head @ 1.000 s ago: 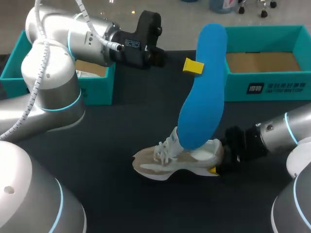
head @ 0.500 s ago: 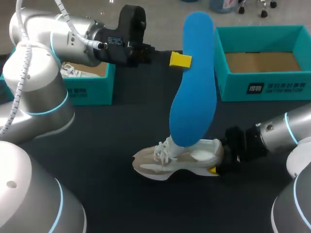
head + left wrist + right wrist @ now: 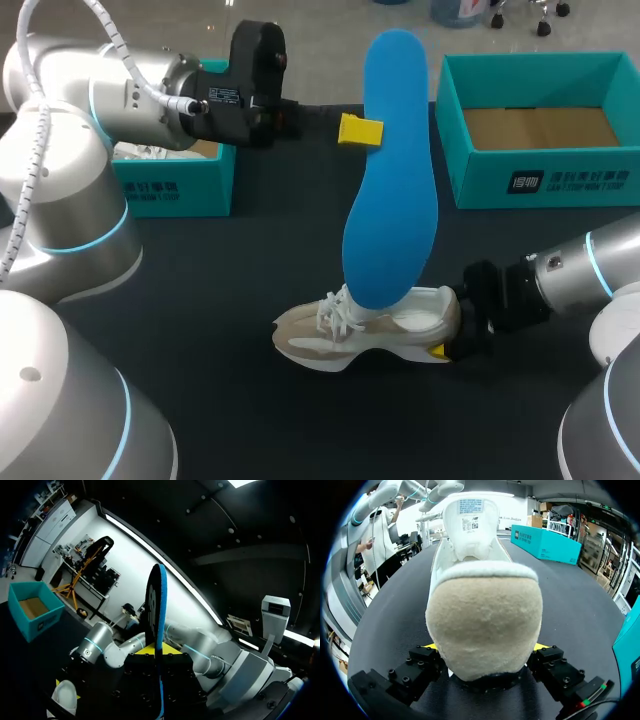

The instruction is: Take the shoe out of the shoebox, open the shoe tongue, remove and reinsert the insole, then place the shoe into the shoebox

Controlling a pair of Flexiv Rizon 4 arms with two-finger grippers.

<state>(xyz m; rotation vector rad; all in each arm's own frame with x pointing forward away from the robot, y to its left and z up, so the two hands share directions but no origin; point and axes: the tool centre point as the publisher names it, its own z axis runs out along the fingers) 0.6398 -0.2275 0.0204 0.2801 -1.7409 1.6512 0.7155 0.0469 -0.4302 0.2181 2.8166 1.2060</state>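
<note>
Here, shoe [image 3: 365,330] on black table [image 3: 220,300]

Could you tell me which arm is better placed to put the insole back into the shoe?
Left, probably. The left claw grips the insole upright, its lower end at the opening of the shoe. The right claw is clamped on the heel, so it is busy steadying the shoe.

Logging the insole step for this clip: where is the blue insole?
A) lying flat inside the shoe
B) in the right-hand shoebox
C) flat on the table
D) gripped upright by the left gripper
D: the left gripper pinches the blue insole, which stands on end above the shoe.
</note>
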